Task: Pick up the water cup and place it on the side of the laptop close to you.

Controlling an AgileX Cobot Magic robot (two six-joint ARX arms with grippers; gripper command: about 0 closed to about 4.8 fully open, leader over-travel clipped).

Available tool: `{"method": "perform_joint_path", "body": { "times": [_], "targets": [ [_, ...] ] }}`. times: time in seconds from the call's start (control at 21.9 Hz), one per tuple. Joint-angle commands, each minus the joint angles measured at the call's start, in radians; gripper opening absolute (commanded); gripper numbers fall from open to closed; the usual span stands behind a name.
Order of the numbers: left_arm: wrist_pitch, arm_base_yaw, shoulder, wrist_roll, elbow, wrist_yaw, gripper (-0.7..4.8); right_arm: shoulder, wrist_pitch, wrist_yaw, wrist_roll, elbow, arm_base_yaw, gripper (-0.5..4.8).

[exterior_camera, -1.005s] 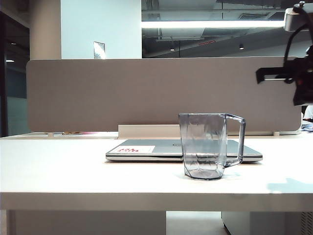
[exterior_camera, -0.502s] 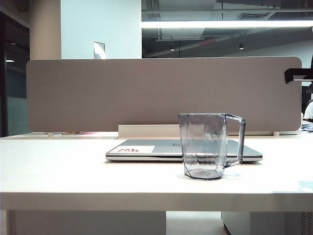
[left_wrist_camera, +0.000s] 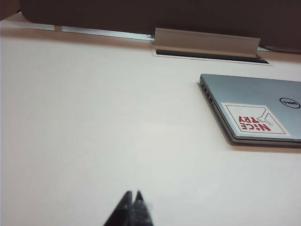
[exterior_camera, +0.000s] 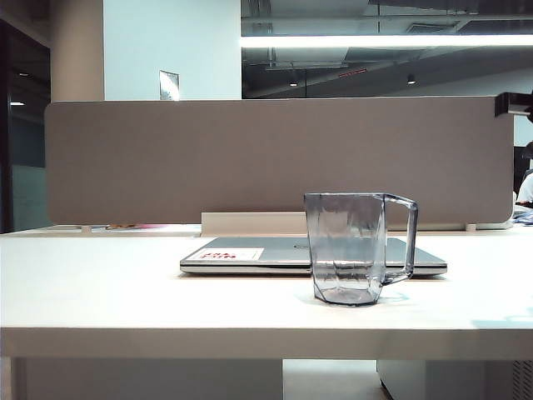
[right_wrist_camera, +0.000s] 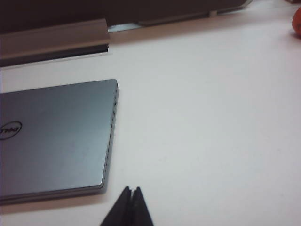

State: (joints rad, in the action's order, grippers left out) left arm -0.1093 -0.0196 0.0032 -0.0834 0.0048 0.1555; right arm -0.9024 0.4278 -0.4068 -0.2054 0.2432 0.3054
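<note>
The water cup (exterior_camera: pixel 350 250), clear and grey-tinted with a squared handle on its right, stands upright on the white table (exterior_camera: pixel 125 292), in front of the closed silver laptop (exterior_camera: pixel 250 254) on the side nearer the camera. No gripper touches it. In the right wrist view my right gripper (right_wrist_camera: pixel 131 189) is shut and empty, above bare table beside a corner of the laptop (right_wrist_camera: pixel 56 136). Only a dark bit of the right arm (exterior_camera: pixel 518 103) shows at the exterior view's right edge. My left gripper (left_wrist_camera: pixel 132 193) is shut and empty, well away from the laptop (left_wrist_camera: pixel 254 108). Neither wrist view shows the cup.
A grey partition (exterior_camera: pixel 275 158) closes the table's far side. A raised cable flap (left_wrist_camera: pixel 207 42) sits just behind the laptop. An orange object (right_wrist_camera: pixel 297 21) shows at the edge of the right wrist view.
The right arm has swung rightward, almost out of the exterior view; only its dark tip remains at the edge. The cup and laptop have not moved.
</note>
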Motion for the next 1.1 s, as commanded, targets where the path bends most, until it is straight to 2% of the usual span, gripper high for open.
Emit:
{"method": "perform_joint_path", "body": {
  "times": [0.05, 0.5, 0.64, 0.82, 1.1],
  "targets": [
    [0.009, 0.000, 0.001, -0.003, 0.003, 0.005, -0.03, 0.002, 0.006, 0.002, -0.003, 0.004, 0.000, -0.01],
    [0.009, 0.000, 0.001, -0.003, 0.003, 0.005, -0.03, 0.003, -0.011, 0.000, 0.044, -0.024, -0.002, -0.01],
    [0.009, 0.000, 0.001, -0.003, 0.003, 0.005, -0.03, 0.140, -0.012, 0.076, 0.047, -0.103, -0.052, -0.01],
    [0.009, 0.001, 0.001, -0.003, 0.003, 0.003, -0.03, 0.344, -0.030, 0.081, 0.045, -0.198, -0.120, -0.01],
    [0.009, 0.000, 0.001, -0.003, 0.003, 0.003, -0.03, 0.630, -0.269, 0.164, 0.048, -0.240, -0.210, -0.01]
  ]
}}
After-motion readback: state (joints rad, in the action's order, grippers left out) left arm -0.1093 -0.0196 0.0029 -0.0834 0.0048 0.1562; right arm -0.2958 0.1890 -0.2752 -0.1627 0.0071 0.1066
